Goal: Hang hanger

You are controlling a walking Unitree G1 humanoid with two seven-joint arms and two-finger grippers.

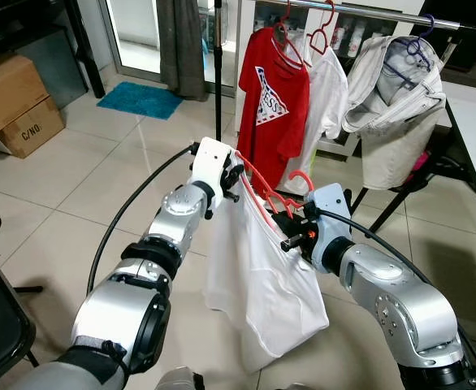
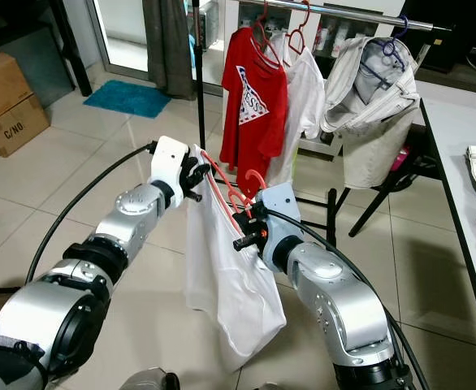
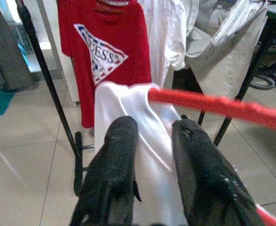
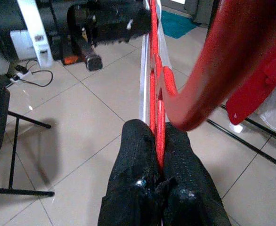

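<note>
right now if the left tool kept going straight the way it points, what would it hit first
Probably the red t-shirt hanging on the rack: beyond the left tool and the white shirt at its open fingers, that lies dead ahead, though depth is hard to judge.

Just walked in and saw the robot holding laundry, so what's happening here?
The robot holds a white shirt on a red hanger with its right hand. The right hand is shut on the hanger; the left hand is open at the shirt's far end. The clothes rail ahead already carries a red shirt and others; this one isn't hung yet.
</note>
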